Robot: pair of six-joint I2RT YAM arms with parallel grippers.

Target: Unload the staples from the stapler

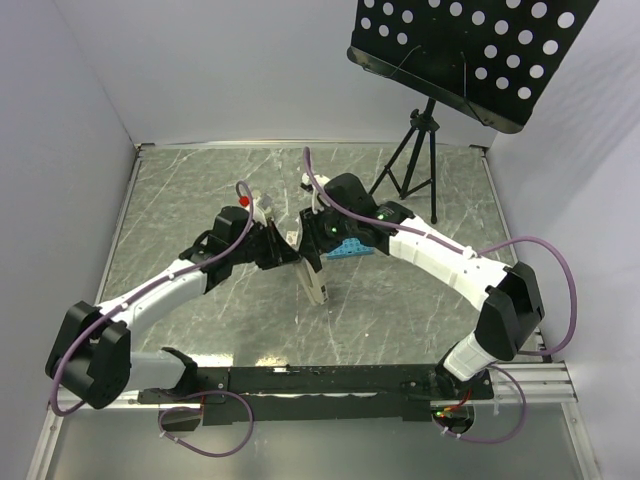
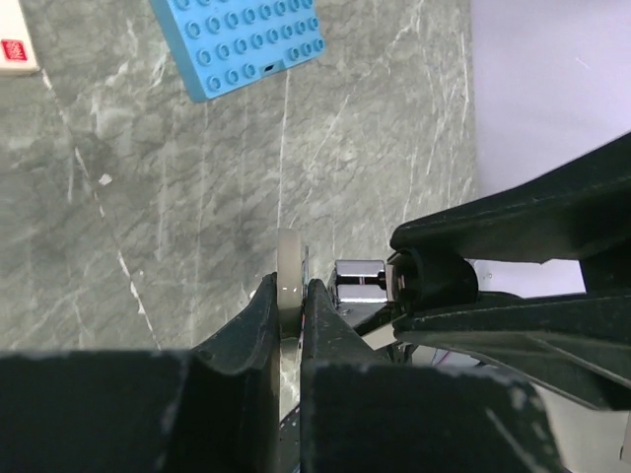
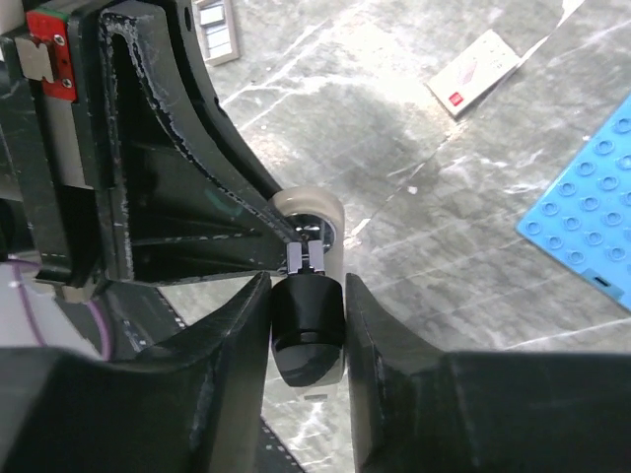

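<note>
A grey marbled worktop (image 1: pixel 200 190) is seen, with a black perforated music stand (image 1: pixel 470 55) set at its far right corner. A blue studded plate (image 2: pixel 242 44) is laid flat, partly hidden under the right arm. The stapler (image 3: pixel 306 325) is held at centre between both arms. Its black end is clamped by the right tool (image 3: pixel 308 296), and its thin pale edge is pinched by the nearly closed left tool (image 2: pixel 291 305). A white box with a red mark (image 3: pixel 475 71) and a small tan box (image 3: pixel 215 28), with pale strips showing inside, are left apart.
</note>
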